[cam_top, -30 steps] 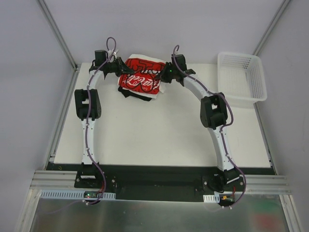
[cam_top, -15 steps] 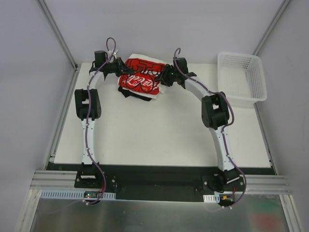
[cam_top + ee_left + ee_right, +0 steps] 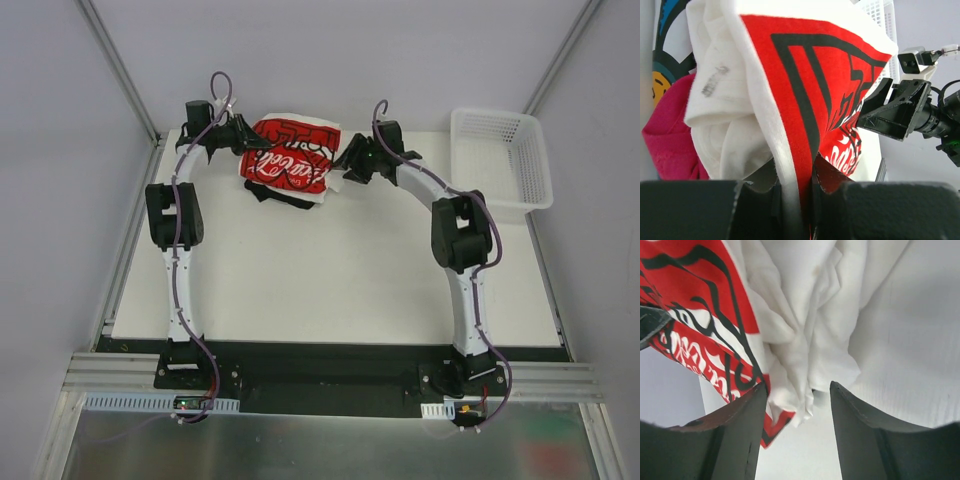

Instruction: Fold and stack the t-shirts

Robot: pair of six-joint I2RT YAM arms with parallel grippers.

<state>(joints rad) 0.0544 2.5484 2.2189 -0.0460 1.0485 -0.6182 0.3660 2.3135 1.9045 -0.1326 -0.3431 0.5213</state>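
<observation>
near bench: bare white bench from the near edge up to the pile. The arms arc along its left and right sides and the middle is open. Looks like the best place to spread a shirt flat.
pile: t-shirts bunched at the far edge, a bit left of centre. The black shirt sits under the rest and shows on the near side. The red-print shirt is on top, crumpled in with white cloth.
left fingers: clenched on a fold at the left edge of the red-print shirt. The left wrist view shows red and white layers pinched together.
right fingers: spread, holding nothing, at the right edge of the pile. In the right wrist view a lobe of white cloth hangs into the gap, and neither finger is pressed on it.
handling: soft, light and limp, with no stiffness to push against. It will likely sag from any single grip point, and the layers will drag each other. Not fragile and not slippery.
where to grip: I'd go for a hem or shoulder edge, one layer only, with the two grips well apart so the cloth hangs open. A pinch into the bunched middle probably takes two shirts at once.
edges: the far edge is right behind the pile, so there's no room that way. The frame post is close to the left arm at the far-left corner.
basket: far-right corner, near the right arm but not touching it.
open room: toward the near centre, so pull that way.
</observation>
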